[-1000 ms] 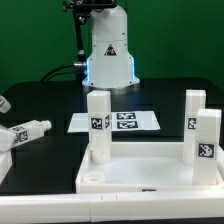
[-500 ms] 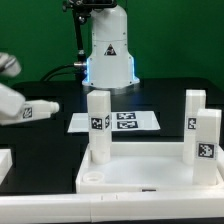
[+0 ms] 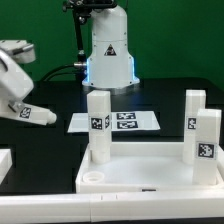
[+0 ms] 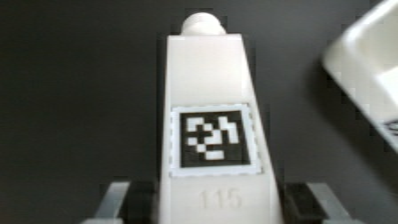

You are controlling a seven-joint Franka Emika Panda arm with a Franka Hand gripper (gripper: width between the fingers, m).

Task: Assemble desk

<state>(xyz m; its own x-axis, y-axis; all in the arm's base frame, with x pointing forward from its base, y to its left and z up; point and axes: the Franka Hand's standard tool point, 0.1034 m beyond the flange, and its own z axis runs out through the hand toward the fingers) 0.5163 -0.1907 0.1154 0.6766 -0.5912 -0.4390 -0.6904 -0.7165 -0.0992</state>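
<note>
The white desk top [image 3: 150,172] lies at the front with three white tagged legs standing upright on it: one near its left end [image 3: 99,125] and two at its right end [image 3: 194,115] [image 3: 207,140]. My gripper [image 3: 18,106] hangs above the table at the exterior view's left, shut on a fourth leg [image 3: 38,115], which is held tilted off the surface. In the wrist view this leg [image 4: 210,100] runs out lengthwise from between my fingers [image 4: 118,203], tag facing the camera, and my gripper [image 4: 214,205] grips its base.
The marker board [image 3: 115,121] lies flat behind the desk top. The white robot base [image 3: 108,50] stands at the back. A white block [image 3: 4,162] sits at the left edge. A white edge [image 4: 365,70] shows beside the held leg.
The gripper has risen from the table at the left, lifting the fourth leg off the surface and tilting it. The desk top and three standing legs have not moved.
</note>
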